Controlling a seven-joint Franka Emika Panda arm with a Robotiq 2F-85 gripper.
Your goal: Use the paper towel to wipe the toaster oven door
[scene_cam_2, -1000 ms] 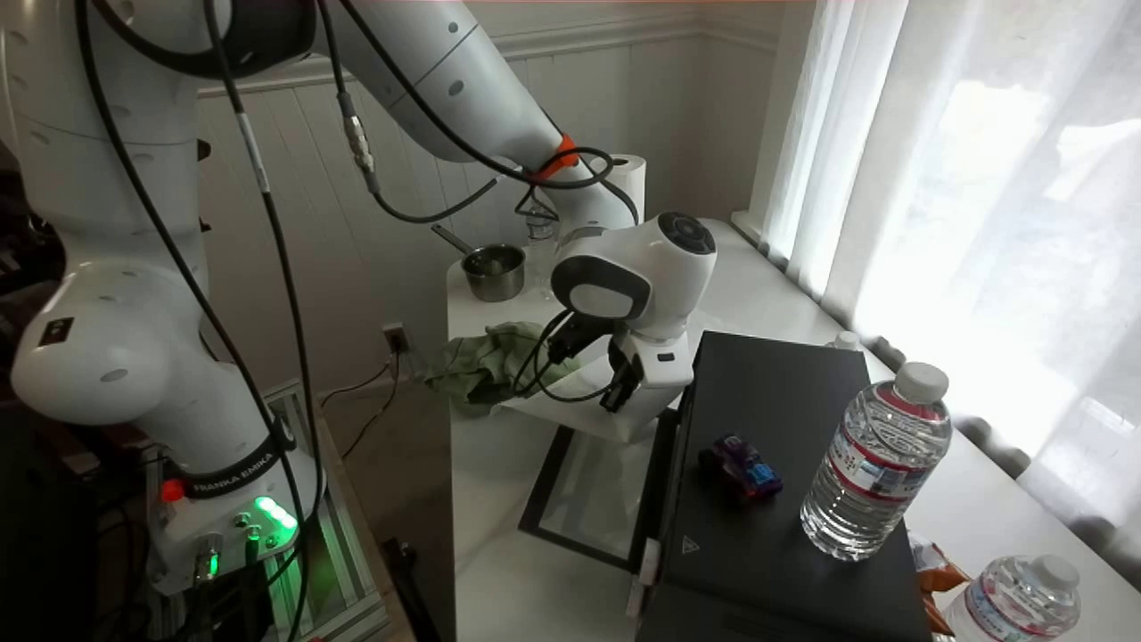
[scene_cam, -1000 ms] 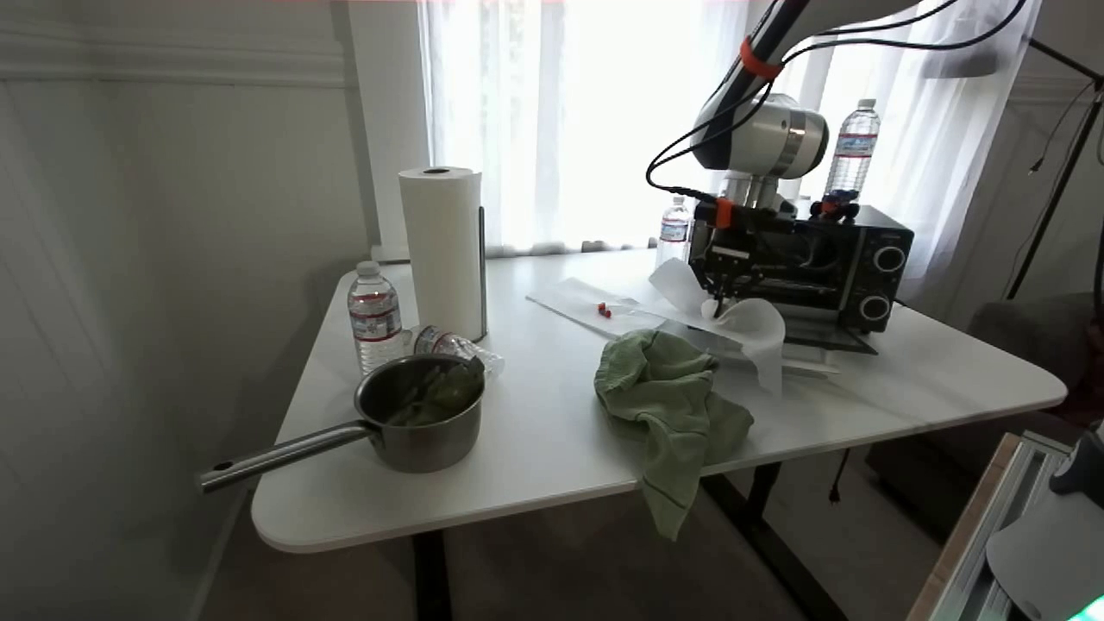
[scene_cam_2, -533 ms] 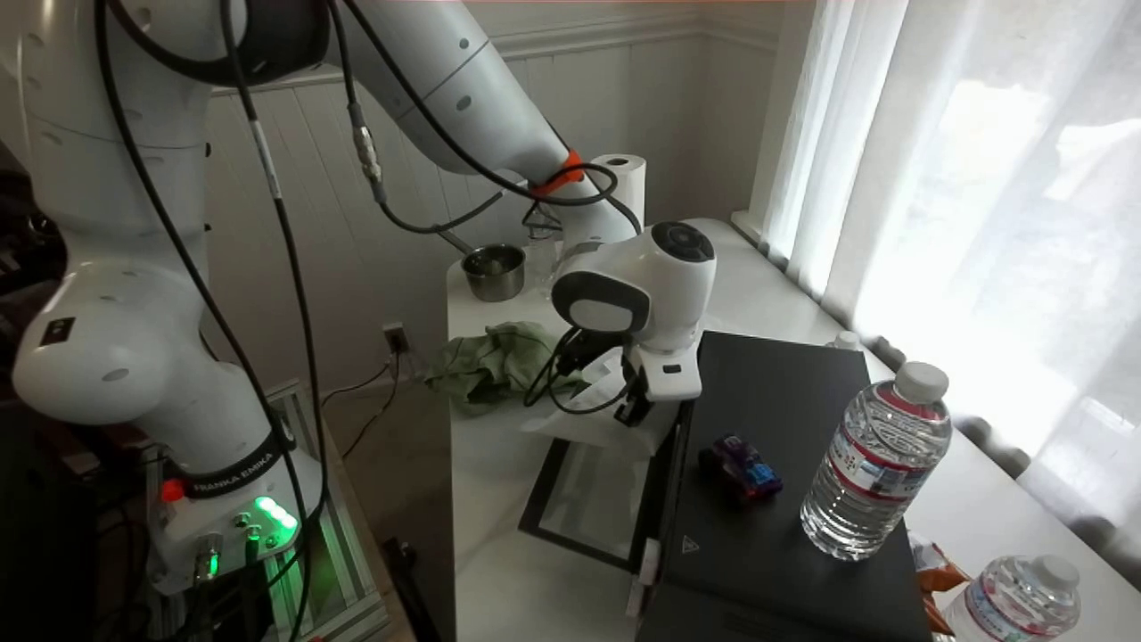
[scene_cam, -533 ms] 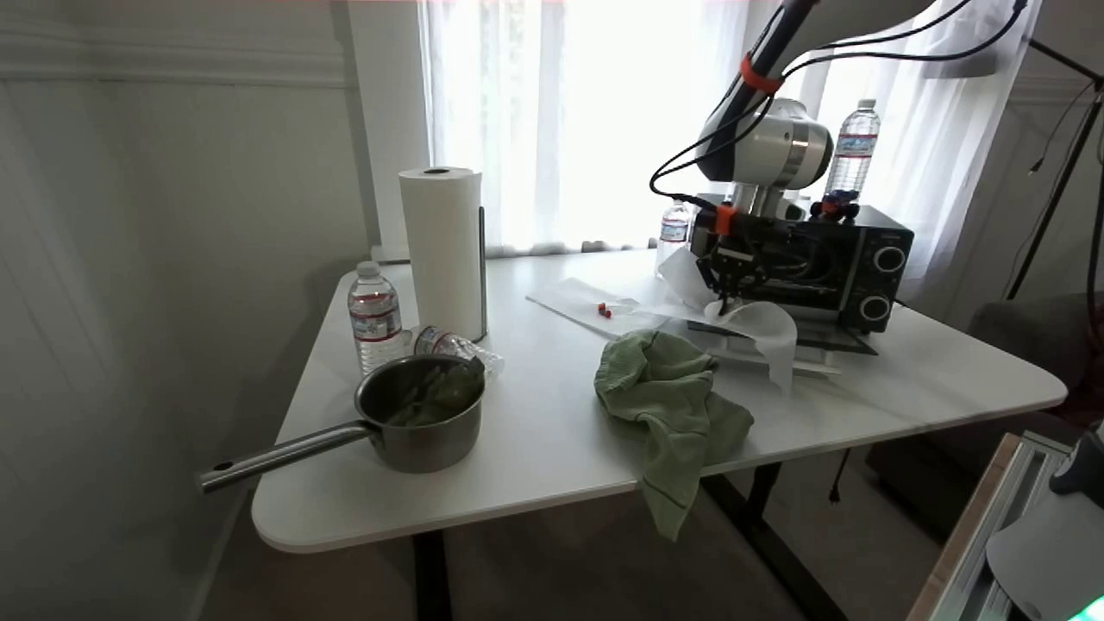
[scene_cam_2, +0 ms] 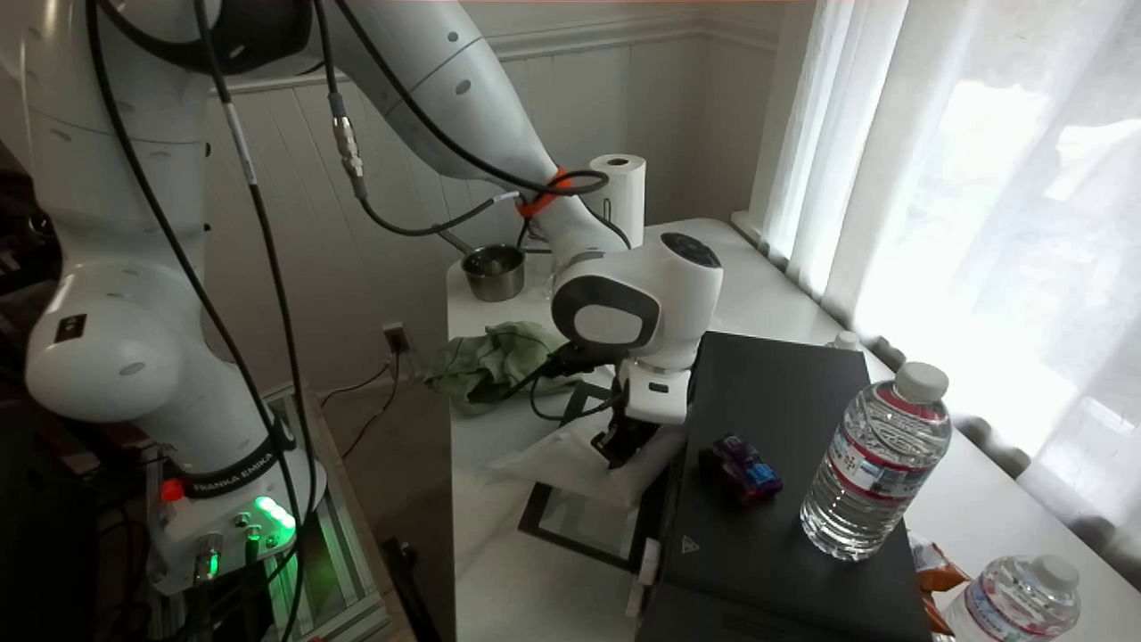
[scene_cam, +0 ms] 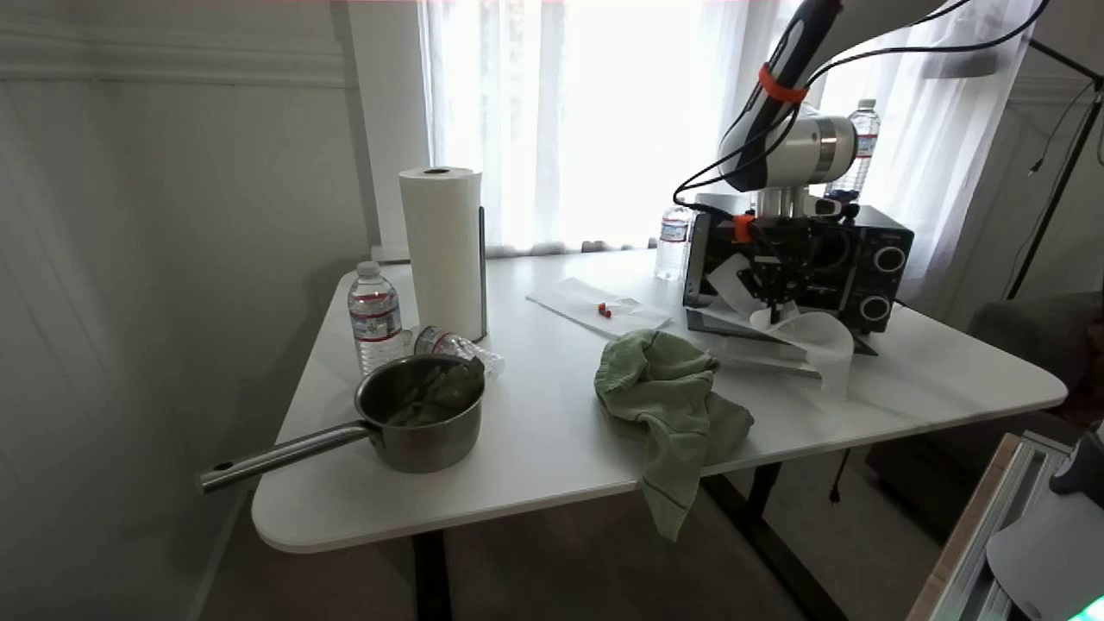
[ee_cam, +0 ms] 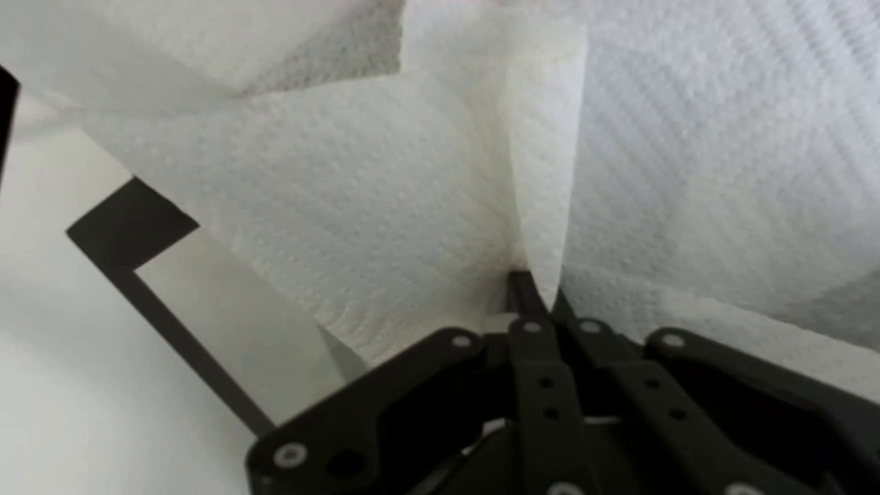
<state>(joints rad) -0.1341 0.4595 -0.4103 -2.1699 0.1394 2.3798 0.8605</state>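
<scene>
Paper towel (ee_cam: 405,179) is pinched by a fold in my gripper (ee_cam: 541,302), spread over part of the lowered toaster oven door (scene_cam_2: 588,526); beyond it I see a green cloth (scene_cam_2: 501,357), then, farther off, a saucepan (scene_cam_2: 493,283).

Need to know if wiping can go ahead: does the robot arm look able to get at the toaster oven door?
Probably yes: the toaster oven door is folded down, and the gripper holds the paper towel over it. I see nothing blocking the way, though part of it is hidden.
</scene>
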